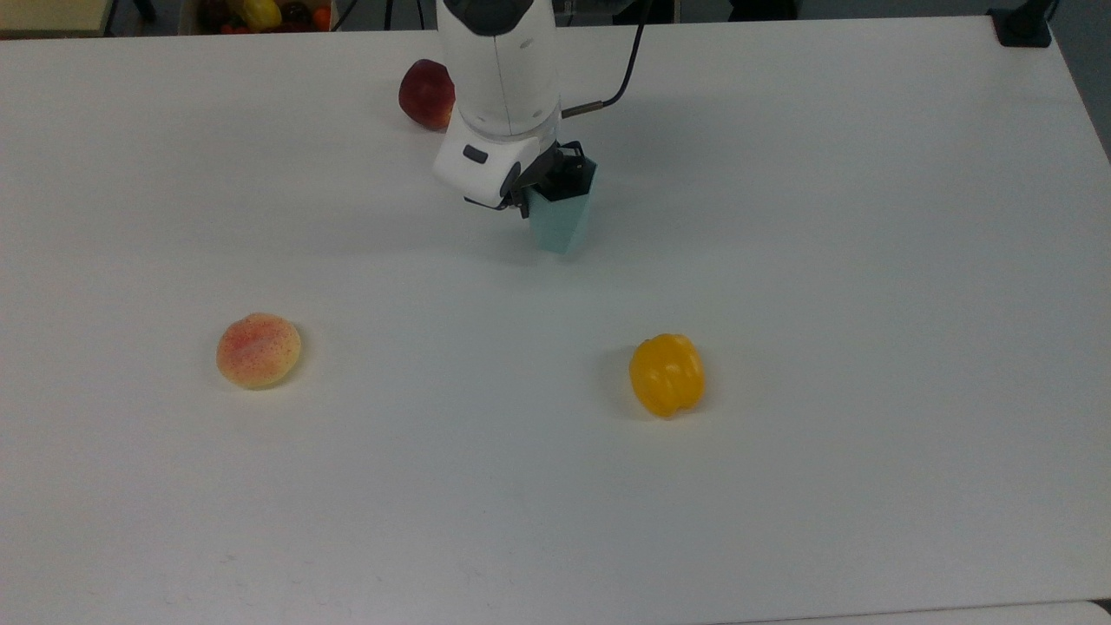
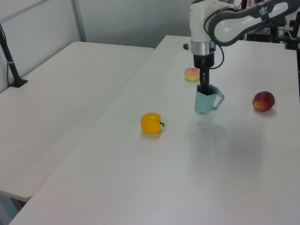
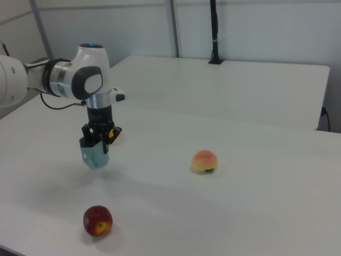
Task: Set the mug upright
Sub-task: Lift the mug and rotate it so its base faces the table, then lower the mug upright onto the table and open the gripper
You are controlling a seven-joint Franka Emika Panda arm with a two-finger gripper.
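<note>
The mug [image 1: 562, 222] is a pale blue-green faceted cup. It hangs close to upright, rim up, a little above the white table [image 1: 868, 260]. My gripper [image 1: 560, 178] points down from above and is shut on the mug's rim. In the left view the mug [image 2: 202, 103] shows a small handle on the left view's right, with the gripper [image 2: 204, 87] gripping its top edge. From the right view the mug [image 3: 96, 155] hangs under the gripper [image 3: 100, 140], tilted slightly.
A red apple [image 1: 425, 94] lies just behind the arm at the top view's upper left. A peach [image 1: 258, 350] sits at the top view's left. A yellow bell pepper [image 1: 667, 374] sits in front of the mug.
</note>
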